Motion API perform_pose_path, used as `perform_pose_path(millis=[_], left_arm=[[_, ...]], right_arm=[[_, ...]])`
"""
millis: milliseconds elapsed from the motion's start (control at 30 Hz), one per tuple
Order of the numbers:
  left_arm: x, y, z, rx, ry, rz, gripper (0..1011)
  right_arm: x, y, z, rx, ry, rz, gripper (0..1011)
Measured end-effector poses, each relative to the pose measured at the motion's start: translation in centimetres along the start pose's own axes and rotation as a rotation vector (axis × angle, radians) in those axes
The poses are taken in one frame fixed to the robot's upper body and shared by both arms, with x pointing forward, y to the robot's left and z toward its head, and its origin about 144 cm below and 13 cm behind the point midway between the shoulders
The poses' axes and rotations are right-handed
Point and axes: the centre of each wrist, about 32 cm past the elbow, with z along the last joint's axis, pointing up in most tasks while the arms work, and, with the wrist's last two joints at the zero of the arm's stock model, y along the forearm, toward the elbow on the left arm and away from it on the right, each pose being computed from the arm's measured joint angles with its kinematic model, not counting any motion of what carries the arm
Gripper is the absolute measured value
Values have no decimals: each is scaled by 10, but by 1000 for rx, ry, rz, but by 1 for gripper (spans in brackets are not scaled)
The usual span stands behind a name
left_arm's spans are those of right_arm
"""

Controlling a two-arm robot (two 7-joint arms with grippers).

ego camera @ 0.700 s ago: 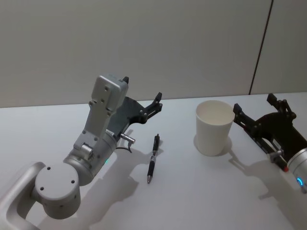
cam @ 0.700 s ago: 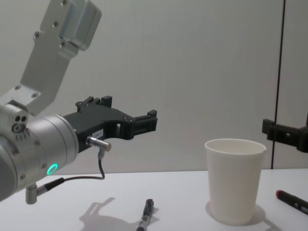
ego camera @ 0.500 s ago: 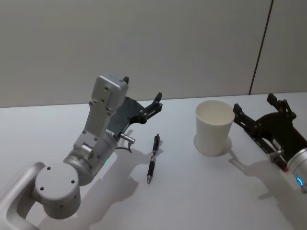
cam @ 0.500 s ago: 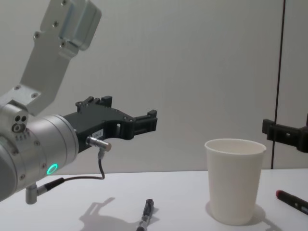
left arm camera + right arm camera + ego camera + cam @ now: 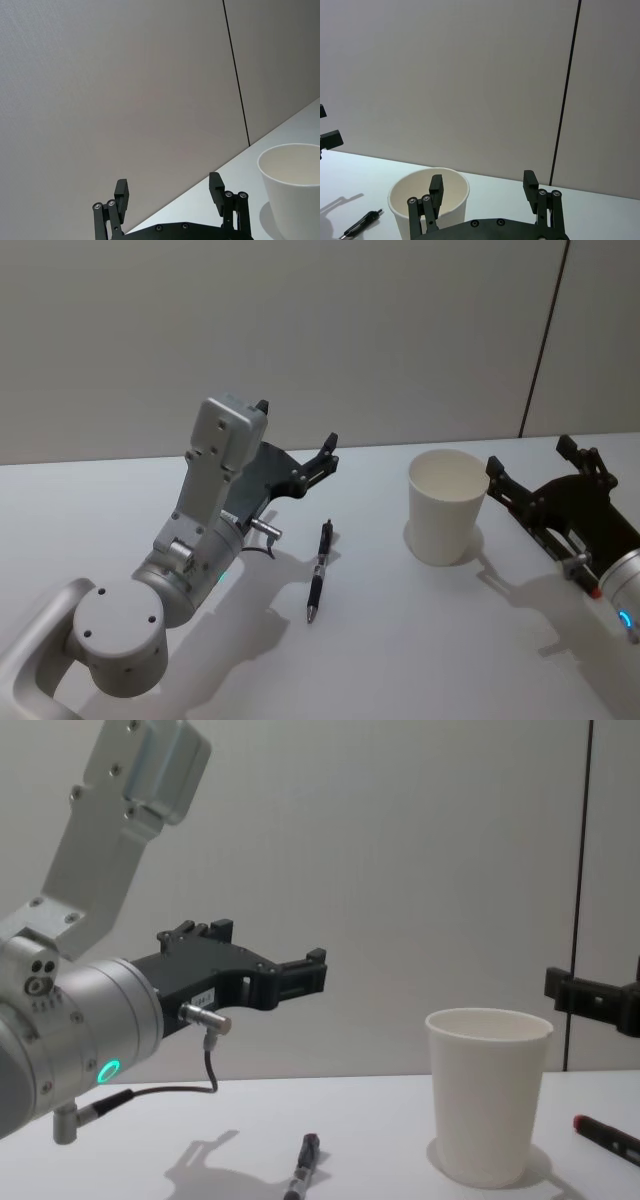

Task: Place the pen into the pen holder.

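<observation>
Nearest, the slim black plastic pen [image 5: 318,570] lies ungrasped on the white worktop [image 5: 420,640], so I judge my left end effector [image 5: 296,426], spread wide and raised beside its far end, must next descend astride it, the plain white paper cup [image 5: 447,505] standing beyond, near my equally wide right end effector [image 5: 530,457].

Pen [image 5: 303,1166] near end cut by chest-view edge.

Reads bright and evenly lit from overhead, with soft grey shadows of the left arm [image 5: 205,510] and pen holder [image 5: 446,508] falling toward 4 o'clock on the table [image 5: 420,660].
</observation>
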Motion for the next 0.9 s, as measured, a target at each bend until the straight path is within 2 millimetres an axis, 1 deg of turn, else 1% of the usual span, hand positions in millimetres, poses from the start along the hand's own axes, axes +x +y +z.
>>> perform_pose_path(millis=[900], left_arm=[[0,0,0,0,0,0,1001]], right_arm=[[0,0,0,0,0,0,1002]])
